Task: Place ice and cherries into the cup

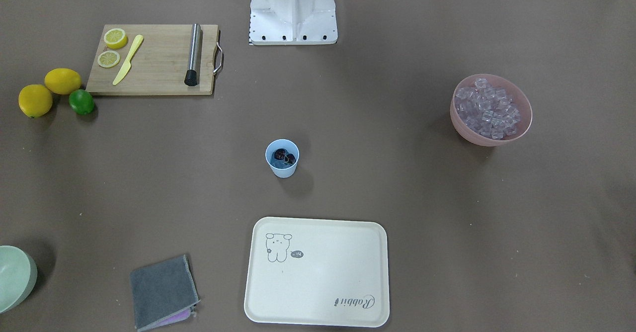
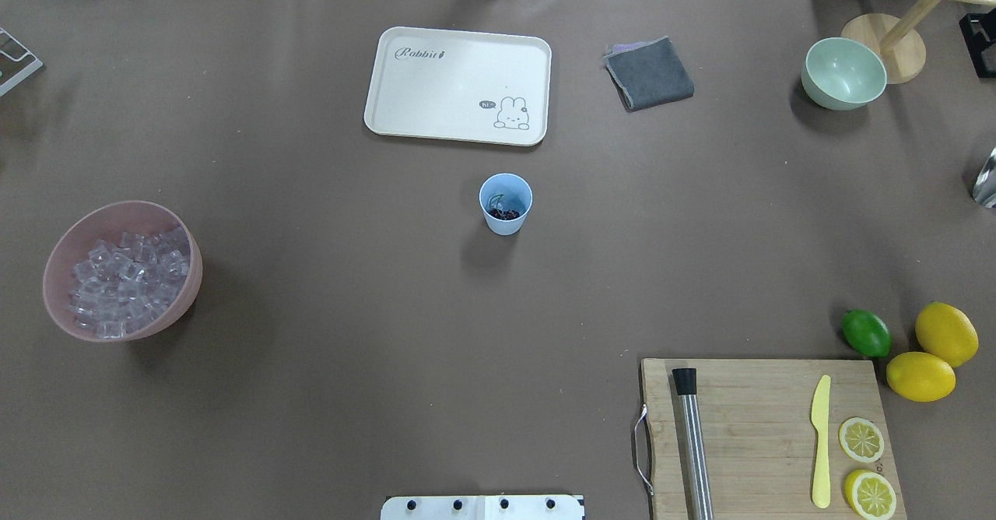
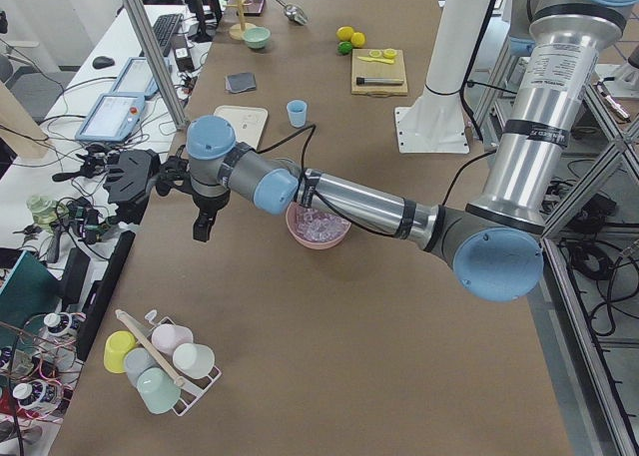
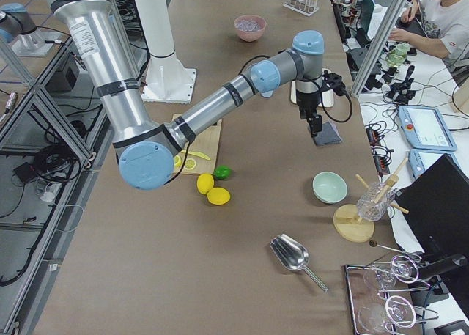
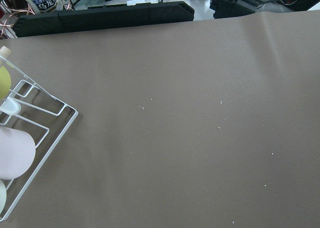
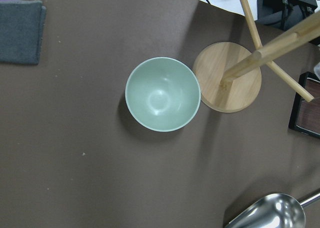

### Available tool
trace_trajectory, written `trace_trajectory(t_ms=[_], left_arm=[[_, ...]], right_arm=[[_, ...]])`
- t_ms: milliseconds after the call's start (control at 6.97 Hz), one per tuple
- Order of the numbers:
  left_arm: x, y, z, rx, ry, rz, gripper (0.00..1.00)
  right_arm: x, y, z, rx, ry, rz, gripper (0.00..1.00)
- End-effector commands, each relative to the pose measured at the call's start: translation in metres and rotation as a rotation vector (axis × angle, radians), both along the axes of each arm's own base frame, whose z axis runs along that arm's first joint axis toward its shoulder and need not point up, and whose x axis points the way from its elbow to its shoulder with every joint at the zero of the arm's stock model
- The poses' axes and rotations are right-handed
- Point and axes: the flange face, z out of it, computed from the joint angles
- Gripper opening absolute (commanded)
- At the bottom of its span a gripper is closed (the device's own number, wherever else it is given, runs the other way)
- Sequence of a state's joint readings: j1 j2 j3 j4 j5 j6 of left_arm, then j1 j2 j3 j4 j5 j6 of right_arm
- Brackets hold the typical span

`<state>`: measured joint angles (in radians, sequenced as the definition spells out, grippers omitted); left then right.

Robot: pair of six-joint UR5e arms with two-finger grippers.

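Cherries [image 2: 504, 212] lie in the bottom of the light blue cup [image 2: 506, 203], which stands upright at the centre of the overhead view on the brown bench [image 2: 311, 395]. Ice [image 2: 124, 282] is heaped in a pink bowl [image 2: 58, 255] at the left edge of the same view, well apart from the cup; whether any cube is in the cup cannot be told.

Above the cup sits a cream tray [image 2: 459, 84], with a folded grey cloth [image 2: 650, 72] to its right and a pale green bowl [image 2: 844, 72] toward the upper right corner. In the lower right, a wooden cutting board [image 2: 762, 419] carries a metal rod [image 2: 692, 442], a yellow knife [image 2: 821, 442] and 2 lemon slices [image 2: 861, 440]. 1 lime [image 2: 866, 333] and 2 lemons [image 2: 945, 333] lie just beyond the board's upper right corner.

In the left side view, the left end effector [image 3: 203, 225] points down over bare bench at centre left of the frame, and its wrist camera catches a wire rack [image 5: 50, 151] at the left edge. In the right side view, the right end effector [image 4: 316, 126] hangs above the grey cloth, right of centre in the upper half. Its wrist camera looks down on the green bowl, a wooden stand [image 6: 227, 78] and a metal scoop [image 6: 267, 213]. How far apart either end effector's jaws stand cannot be told.
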<state>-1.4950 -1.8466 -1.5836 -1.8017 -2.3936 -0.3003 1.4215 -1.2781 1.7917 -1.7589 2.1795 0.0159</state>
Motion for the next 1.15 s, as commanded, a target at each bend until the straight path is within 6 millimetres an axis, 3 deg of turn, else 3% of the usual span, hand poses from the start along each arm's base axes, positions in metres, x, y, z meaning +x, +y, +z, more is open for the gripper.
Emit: trace_trajectory(t_ms=[0,144,287,574,1005], left_arm=[[0.001,-0.013,-0.013,-0.071,0.034,-0.068,0.98],[0.002,-0.015,-0.012,-0.078,0.033,-0.071,0.98],[0.002,-0.018,0.012,-0.128,0.029,-0.074,0.98],[-0.007,-0.007,0.036,-0.166,0.028,-0.089,0.98],[-0.014,-0.003,0.045,-0.175,0.025,-0.097,0.98]], right_arm=[[0.053,0.010,0.031,-0.026,0.012,-0.004,1.00],[0.062,0.013,0.033,-0.020,0.007,-0.025,1.00],[0.062,0.014,0.036,-0.025,0.003,-0.026,1.00],[0.060,0.015,0.033,-0.021,-0.019,-0.029,1.00],[0.056,0.012,0.032,-0.022,-0.034,-0.033,1.00]])
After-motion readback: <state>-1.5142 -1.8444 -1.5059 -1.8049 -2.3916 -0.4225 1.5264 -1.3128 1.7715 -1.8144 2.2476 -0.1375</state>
